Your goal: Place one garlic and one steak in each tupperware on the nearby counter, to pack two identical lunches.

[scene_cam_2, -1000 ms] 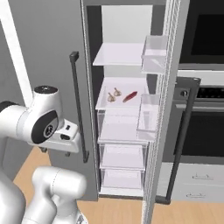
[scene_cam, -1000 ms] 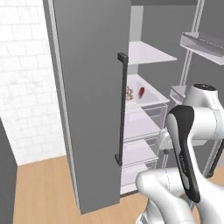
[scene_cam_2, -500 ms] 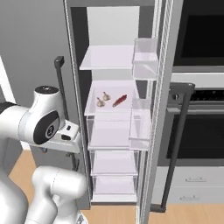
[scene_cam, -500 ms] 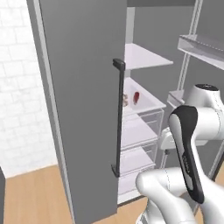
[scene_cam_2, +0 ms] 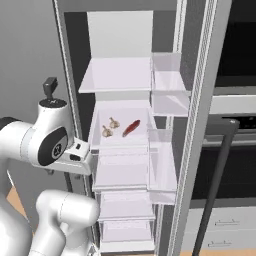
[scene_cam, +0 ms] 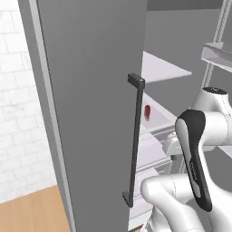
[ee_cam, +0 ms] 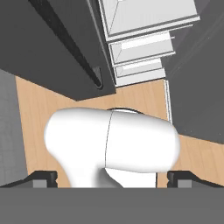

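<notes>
On a middle fridge shelf (scene_cam_2: pixel 120 142) lie two small pale garlic bulbs (scene_cam_2: pixel 114 122) (scene_cam_2: pixel 106 132) side by side. Just right of them lies an elongated dark red steak (scene_cam_2: pixel 131 128). In the left base view a red steak (scene_cam: pixel 147 112) peeks out past the door edge. My gripper (ee_cam: pixel 112 178) points down at the floor in front of the fridge, well below that shelf. Its fingertips (ee_cam: pixel 43 177) stand far apart with nothing between them, so it is open. The tupperware and the counter are out of view.
The grey left fridge door (scene_cam: pixel 90 113) with its dark vertical handle (scene_cam: pixel 135 140) stands close on my left. The right door (scene_cam_2: pixel 200 125) is swung open, with clear bins (scene_cam_2: pixel 167 85). A dark oven (scene_cam_2: pixel 235 150) stands to the right. Wooden floor (ee_cam: pixel 35 109) lies below.
The whole picture has shifted and the fridge looks larger and nearer, so the base has driven toward it. The arm keeps its pose and the gripper stays open.
</notes>
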